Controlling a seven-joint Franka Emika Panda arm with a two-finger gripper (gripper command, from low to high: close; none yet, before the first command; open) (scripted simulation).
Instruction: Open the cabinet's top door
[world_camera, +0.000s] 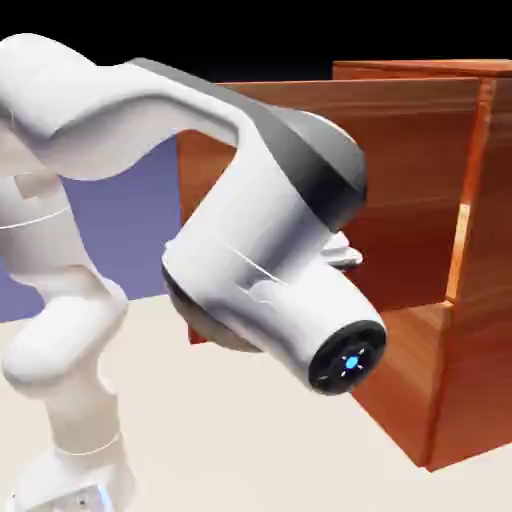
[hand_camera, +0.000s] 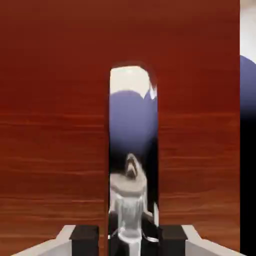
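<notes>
Reddish-brown wood-grain top door (hand_camera: 55, 125) fills our hand view, swung partly out from the tall boxy cabinet (world_camera: 480, 300). Its thin vertical mirror-silver handle (hand_camera: 133, 140) runs down between our two dark grey fingers (hand_camera: 85, 235), which bracket it; we cannot tell whether they grip it. If they don't, we judge a pull could slip off. Our white arm (world_camera: 270, 270) hides the contact; the pale counter (world_camera: 250, 440) lies below.
</notes>
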